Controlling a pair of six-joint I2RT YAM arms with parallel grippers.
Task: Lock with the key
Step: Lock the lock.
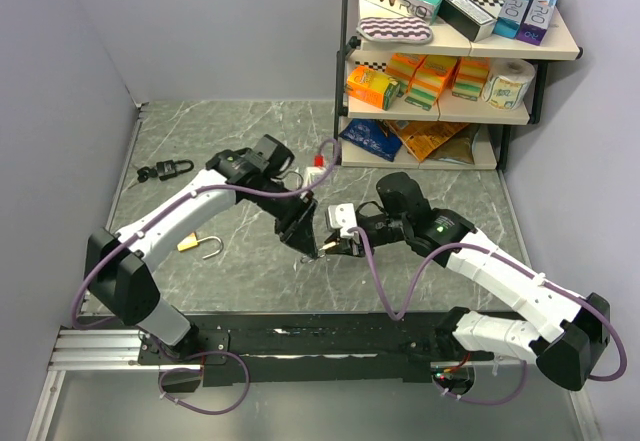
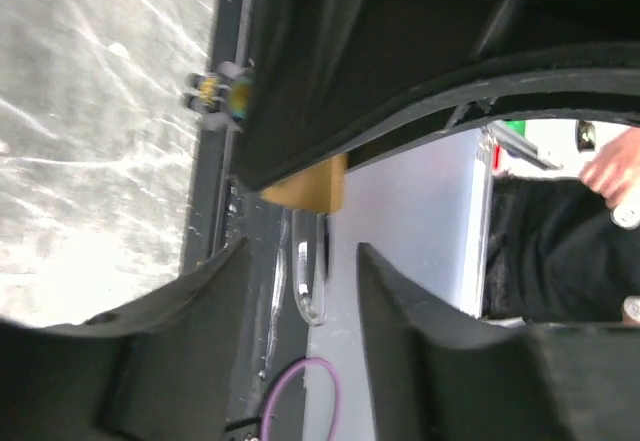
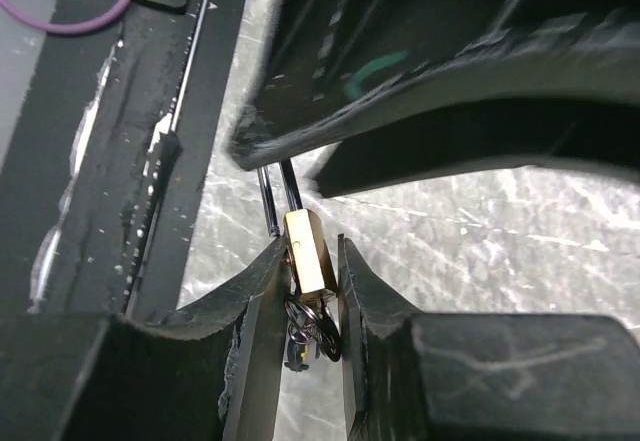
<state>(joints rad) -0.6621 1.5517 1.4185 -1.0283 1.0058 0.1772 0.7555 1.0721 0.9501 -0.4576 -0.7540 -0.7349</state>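
Observation:
In the right wrist view my right gripper is shut on a small brass padlock. A ring of keys hangs from the padlock's underside between the fingers. Its shackle points up with one leg free of the body, and its bend is hidden under my left gripper. In the left wrist view the shackle lies between the spread fingers of my left gripper without visibly touching them. The brass body peeks out beneath the right gripper. In the top view the two grippers meet, left and right.
A second brass padlock with its shackle open lies on the table to the left. A black lock with keys lies at the far left. A white and red item sits behind the grippers. A stocked shelf unit stands at the back right.

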